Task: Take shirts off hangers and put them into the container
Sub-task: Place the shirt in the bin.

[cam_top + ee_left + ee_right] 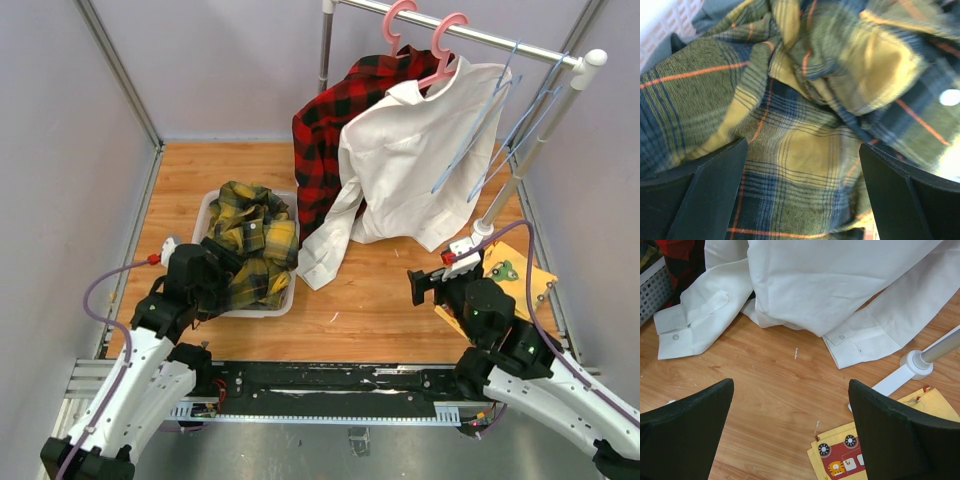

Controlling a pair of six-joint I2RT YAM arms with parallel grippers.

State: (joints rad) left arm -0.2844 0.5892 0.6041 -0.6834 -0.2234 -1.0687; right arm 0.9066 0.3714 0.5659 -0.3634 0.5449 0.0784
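- Yellow-and-green plaid shirt (252, 245) lies in white perforated plastic basket (262, 312), frame left; left gripper (802, 148) above it, jaws apart, empty.
- Next: right gripper (791, 386), jaws apart, likely reaches plain white shirt (410, 160) on pink plastic hanger (447, 45), upper centre.

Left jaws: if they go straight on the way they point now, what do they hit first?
The yellow-and-green plaid shirt heaped in the white basket. It fills the left wrist view between the open jaws, so contact looks near, though depth is hard to judge.
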